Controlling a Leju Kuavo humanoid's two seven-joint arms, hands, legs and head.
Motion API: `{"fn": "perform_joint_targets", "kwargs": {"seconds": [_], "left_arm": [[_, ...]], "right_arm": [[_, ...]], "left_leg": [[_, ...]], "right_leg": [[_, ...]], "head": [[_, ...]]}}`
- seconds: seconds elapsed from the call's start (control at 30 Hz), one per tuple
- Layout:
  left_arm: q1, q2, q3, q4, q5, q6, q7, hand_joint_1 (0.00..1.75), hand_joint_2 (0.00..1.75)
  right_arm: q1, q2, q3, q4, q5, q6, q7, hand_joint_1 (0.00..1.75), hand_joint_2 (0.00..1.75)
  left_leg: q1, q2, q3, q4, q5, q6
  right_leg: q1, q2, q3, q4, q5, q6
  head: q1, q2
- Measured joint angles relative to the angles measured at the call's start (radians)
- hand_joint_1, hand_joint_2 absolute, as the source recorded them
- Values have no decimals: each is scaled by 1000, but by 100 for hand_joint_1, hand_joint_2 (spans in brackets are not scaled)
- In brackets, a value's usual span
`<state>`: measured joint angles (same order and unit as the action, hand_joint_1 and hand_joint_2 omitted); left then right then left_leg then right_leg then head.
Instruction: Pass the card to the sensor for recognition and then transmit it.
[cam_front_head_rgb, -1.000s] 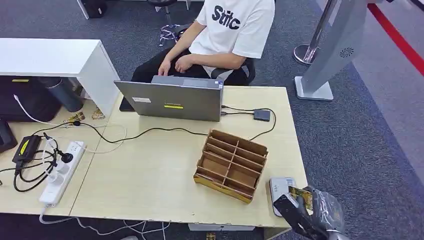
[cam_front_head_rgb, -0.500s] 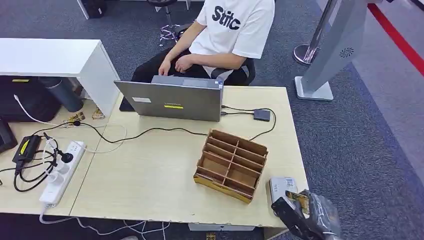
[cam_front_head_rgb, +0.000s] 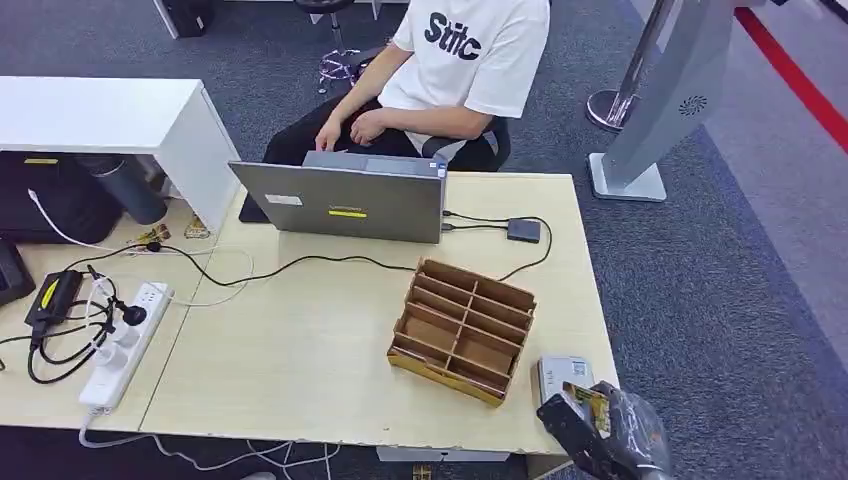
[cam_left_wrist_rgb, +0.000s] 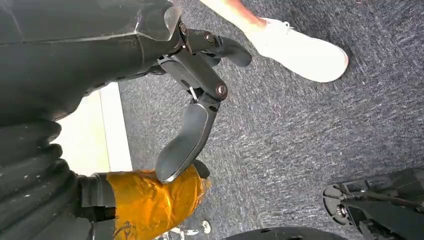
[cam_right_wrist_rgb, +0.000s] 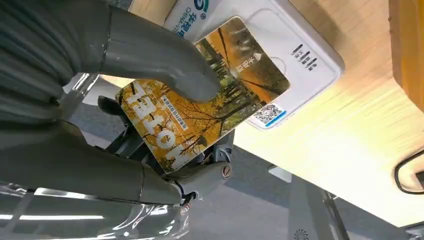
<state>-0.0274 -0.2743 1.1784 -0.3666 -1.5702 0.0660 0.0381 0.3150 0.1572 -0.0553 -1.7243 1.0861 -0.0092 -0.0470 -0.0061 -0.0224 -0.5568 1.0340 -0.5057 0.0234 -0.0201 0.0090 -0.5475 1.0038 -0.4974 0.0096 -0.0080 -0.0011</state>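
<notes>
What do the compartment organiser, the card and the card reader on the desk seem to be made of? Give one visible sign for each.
Compartment organiser: brown cardboard, matt, raw cut edges.
Card: probably glossy printed plastic, thin and flat under the right hand's thumb.
Card reader: likely smooth white moulded plastic, with rounded corners.

Grey-blue carpet (cam_front_head_rgb: 690, 300) covers the floor, a red stripe (cam_front_head_rgb: 800, 85) at 2 o'clock. A pale wooden desk (cam_front_head_rgb: 300, 370) sits centre; a white cabinet (cam_front_head_rgb: 100, 115) at 10 o'clock, a grey stand (cam_front_head_rgb: 660, 110) at 1 o'clock
</notes>
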Motion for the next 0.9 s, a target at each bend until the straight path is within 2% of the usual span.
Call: {"fn": "perform_joint_targets", "kwargs": {"seconds": [0.13,0.27,0.37,0.47,0.57,0.73,0.9], "left_arm": [[0,0,0,0,0,0,0,0,175],[0,0,0,0,0,0,0,0,175],[0,3,-3,0,0,0,0,0,175],[-1,14,-28,2,0,0,0,0,175],[-9,29,-64,13,0,0,-2,0,175],[-15,50,-144,40,0,-4,2,0,175],[-15,64,-206,59,0,-9,1,0,175]], "right_arm": [[0,0,0,-36,-3,-31,-35,175,175],[-33,-2,10,-168,-5,-40,-47,175,175],[-114,-25,53,-254,-51,31,-28,175,175],[-266,-54,110,-260,-150,128,20,175,175],[-466,-60,167,-183,-219,184,85,175,175],[-771,-51,246,48,-221,210,197,175,175],[-926,-26,296,237,-196,216,248,175,175]], "left_leg": [[0,0,0,0,0,0],[0,1,0,0,0,0],[0,3,0,0,0,0],[0,6,0,0,2,-1],[0,7,0,0,5,-1],[0,6,-1,0,8,-3],[0,4,-2,0,8,-3]], "right_leg": [[0,0,0,0,0,0],[0,1,0,0,0,0],[0,3,0,1,1,0],[0,6,0,1,3,-1],[0,7,-1,1,6,-1],[0,6,-2,2,8,-1],[0,5,-3,2,8,-1]], "head": [[0,0],[0,0],[0,0],[0,0],[0,0],[0,0],[0,0]]}}
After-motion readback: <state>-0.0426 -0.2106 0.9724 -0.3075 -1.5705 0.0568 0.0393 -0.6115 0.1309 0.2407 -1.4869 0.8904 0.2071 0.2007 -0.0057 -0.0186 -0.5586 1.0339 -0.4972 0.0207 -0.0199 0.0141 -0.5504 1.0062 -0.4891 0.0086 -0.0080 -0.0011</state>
